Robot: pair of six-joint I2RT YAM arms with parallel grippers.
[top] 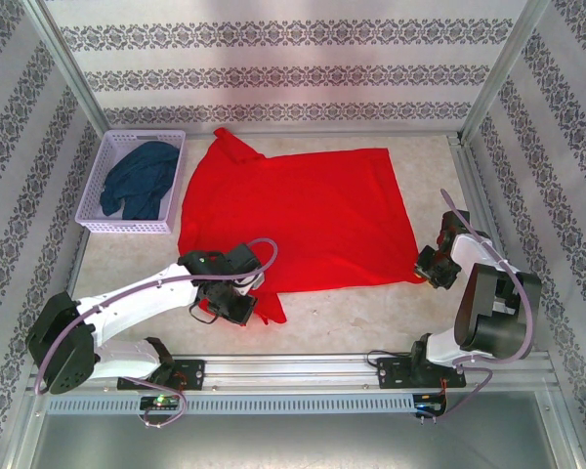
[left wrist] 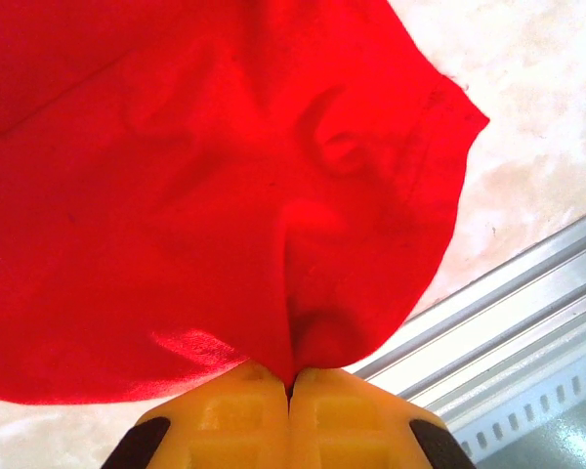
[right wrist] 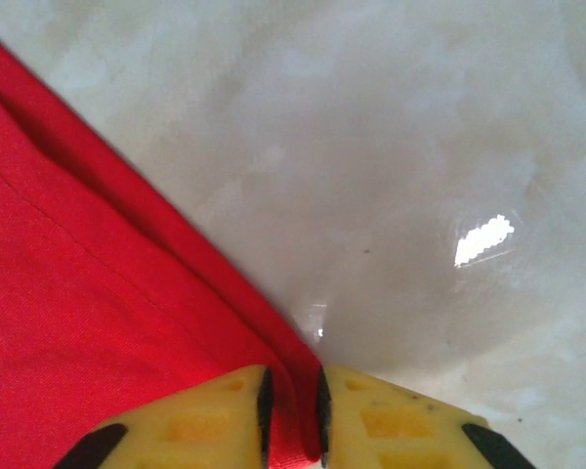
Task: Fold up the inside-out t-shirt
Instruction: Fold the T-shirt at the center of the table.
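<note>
Closest to me, along the metal rail (top: 303, 369) at the near edge, my two arms reach out over the tabletop (top: 352, 318) to the near side of the inside-out t-shirt (top: 303, 215). My left gripper (top: 236, 298) is pressed fully together on the shirt's near-left part: in the left wrist view the yellow pads meet with no gap, and the red cloth (left wrist: 225, 195) gathers into a pinch right where they join (left wrist: 291, 386), fanning away from it in soft folds. My right gripper (top: 432, 266) sits at the near-right corner. In the right wrist view its jaws stand narrow (right wrist: 293, 391) with the hemmed edge of the shirt (right wrist: 98, 342) running in between them, so I judge it is still closing on the hem, near the very edge. Beyond my grippers the shirt lies spread on the tabletop as one broad red sheet, mostly flat, showing plain red with no print that I can see, and one sleeve pokes out at the far-left corner. I see no finished fold in it, so I judge the task to be near its start: the near-left part is taken and the near-right corner is about to be, while the first fold and all the later ones are still to be made. Farthest off, at the far left, a white basket (top: 93, 191) holds a dark navy garment (top: 139, 181), just beside the shirt's left edge.
</note>
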